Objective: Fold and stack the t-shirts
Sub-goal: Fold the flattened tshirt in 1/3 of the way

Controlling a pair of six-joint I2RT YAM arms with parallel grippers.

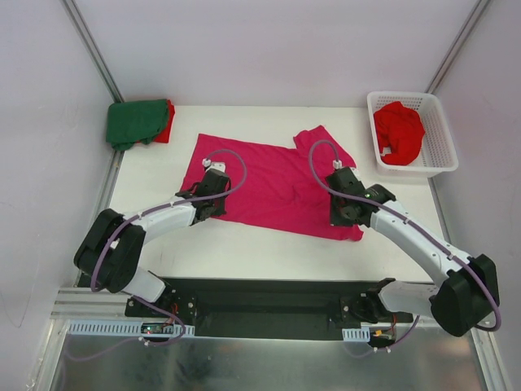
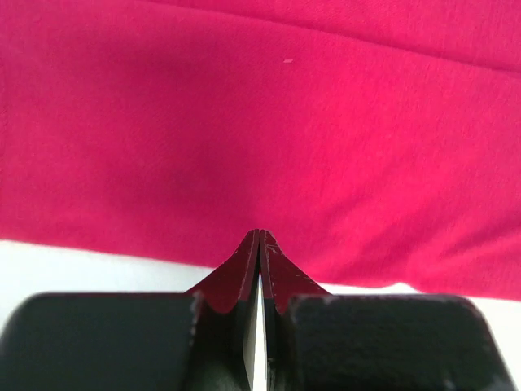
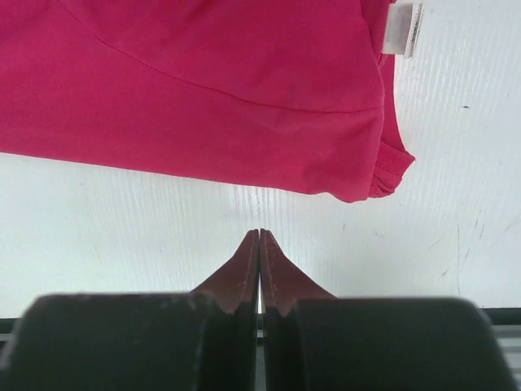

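My jaws, both pairs together and empty by the pink t-shirt [image 1: 260, 183], could bunch its hem if lowered unopened.

Overhead view looks down; wrist views closely share magenta t-shirt [image 1: 260, 183].
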